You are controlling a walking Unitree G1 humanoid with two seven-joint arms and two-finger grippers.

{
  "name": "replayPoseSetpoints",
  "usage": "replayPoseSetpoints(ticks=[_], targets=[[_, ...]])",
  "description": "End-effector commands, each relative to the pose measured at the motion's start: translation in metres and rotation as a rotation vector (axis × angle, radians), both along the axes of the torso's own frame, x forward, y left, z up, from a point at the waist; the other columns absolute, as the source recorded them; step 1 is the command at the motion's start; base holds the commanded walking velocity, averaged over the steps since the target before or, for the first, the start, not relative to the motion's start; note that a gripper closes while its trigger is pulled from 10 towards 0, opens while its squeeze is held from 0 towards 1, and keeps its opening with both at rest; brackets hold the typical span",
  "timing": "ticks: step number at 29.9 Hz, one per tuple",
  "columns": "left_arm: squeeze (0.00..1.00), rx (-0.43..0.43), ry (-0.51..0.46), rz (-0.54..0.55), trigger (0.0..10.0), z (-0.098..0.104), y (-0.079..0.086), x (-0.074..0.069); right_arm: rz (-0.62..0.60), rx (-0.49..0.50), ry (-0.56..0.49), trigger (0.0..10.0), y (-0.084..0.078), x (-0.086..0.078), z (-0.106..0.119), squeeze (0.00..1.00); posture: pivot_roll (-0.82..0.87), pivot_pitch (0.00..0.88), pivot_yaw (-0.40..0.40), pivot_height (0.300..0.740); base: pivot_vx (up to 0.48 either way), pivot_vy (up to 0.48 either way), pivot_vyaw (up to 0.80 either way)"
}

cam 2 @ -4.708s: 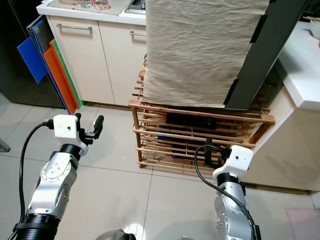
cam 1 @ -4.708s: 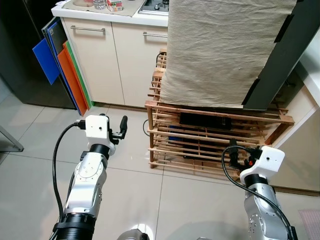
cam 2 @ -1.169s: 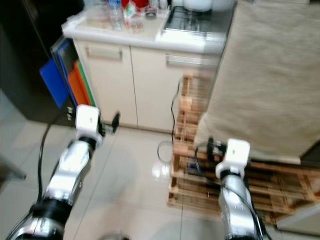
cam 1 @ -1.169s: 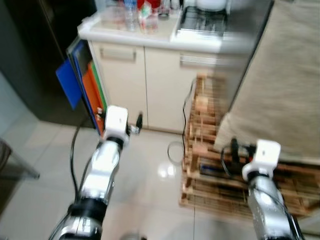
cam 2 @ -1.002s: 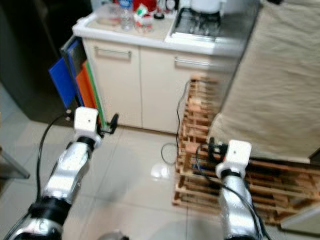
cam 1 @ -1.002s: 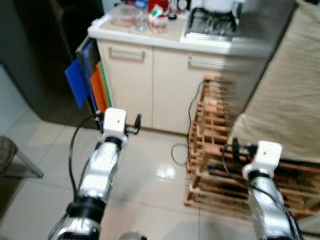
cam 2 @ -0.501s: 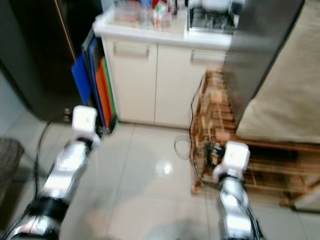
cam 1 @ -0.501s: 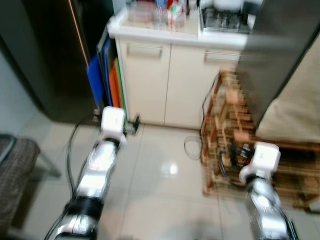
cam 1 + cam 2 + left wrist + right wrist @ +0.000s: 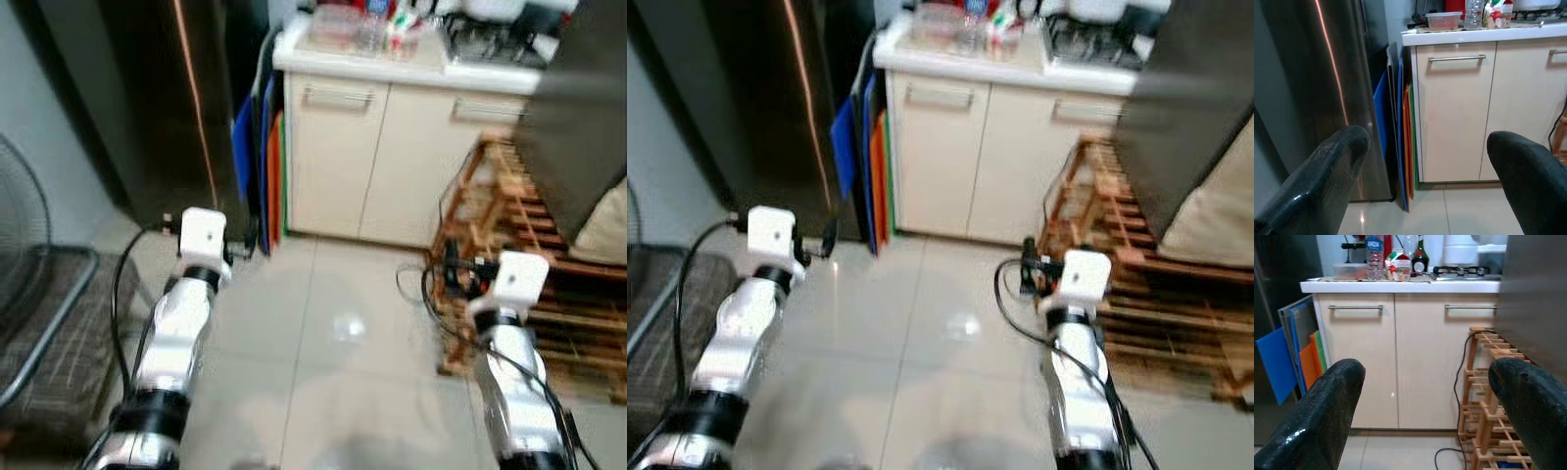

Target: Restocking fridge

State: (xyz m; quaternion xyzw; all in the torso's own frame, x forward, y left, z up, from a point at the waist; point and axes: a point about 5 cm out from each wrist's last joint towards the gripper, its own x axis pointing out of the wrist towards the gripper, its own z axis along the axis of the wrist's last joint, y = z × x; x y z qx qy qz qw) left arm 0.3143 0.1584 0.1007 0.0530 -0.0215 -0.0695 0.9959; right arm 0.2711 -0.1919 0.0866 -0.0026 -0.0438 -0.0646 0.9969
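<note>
A tall dark steel fridge [image 9: 147,98] stands at the far left with its door closed. Beside it a white counter [image 9: 411,61] carries a clear plastic box [image 9: 1444,20], a water bottle [image 9: 1373,250], a small carton [image 9: 1400,271] and a dark bottle [image 9: 1420,259]. My left gripper [image 9: 240,245] is held low over the floor tiles, pointing at the gap between fridge and cabinet, open and empty [image 9: 1427,139]. My right gripper [image 9: 453,269] points at the cabinet doors, also open with nothing between its fingers [image 9: 1427,372].
Blue, orange and green boards [image 9: 260,166] lean between fridge and cabinet. A wooden slatted rack [image 9: 529,255] stands at the right under a dark cloth-draped panel [image 9: 588,127], with a cable [image 9: 416,279] on the floor. A metal-framed seat [image 9: 39,313] is at the left.
The whole view has swung left: the fridge has come into sight and the rack has slid to the right edge. Both grippers keep their open pose.
</note>
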Motion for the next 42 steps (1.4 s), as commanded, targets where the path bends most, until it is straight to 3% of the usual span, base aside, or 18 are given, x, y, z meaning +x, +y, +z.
replayPoseSetpoints(ticks=[1, 12, 16, 42], targets=[[0.0, -0.003, -0.033, -0.034, 10.0, 0.007, -0.009, 0.0, -0.013, -0.025, -0.004, 10.0, -0.005, 0.0, 0.001, 0.0, 0.02, 0.0, 0.011, 0.74, 0.435, 0.0, 0.0], [0.0, 0.006, -0.034, -0.068, 10.0, 0.007, -0.014, 0.001, -0.005, -0.037, 0.016, 10.0, -0.004, 0.0, -0.003, 0.0, 0.02, 0.0, 0.011, 0.74, 0.44, 0.0, 0.0], [0.0, 0.003, -0.033, -0.068, 10.0, 0.007, -0.014, 0.001, 0.002, -0.035, 0.042, 10.0, -0.002, 0.001, -0.007, 0.0, 0.02, 0.0, 0.011, 0.74, 0.443, 0.0, -0.76], [0.0, -0.019, -0.041, -0.016, 10.0, 0.011, -0.011, 0.005, 0.033, -0.045, 0.062, 10.0, 0.003, 0.006, -0.011, 0.0, 0.04, 0.002, 0.0, 0.74, 0.443, 0.0, -0.05]])
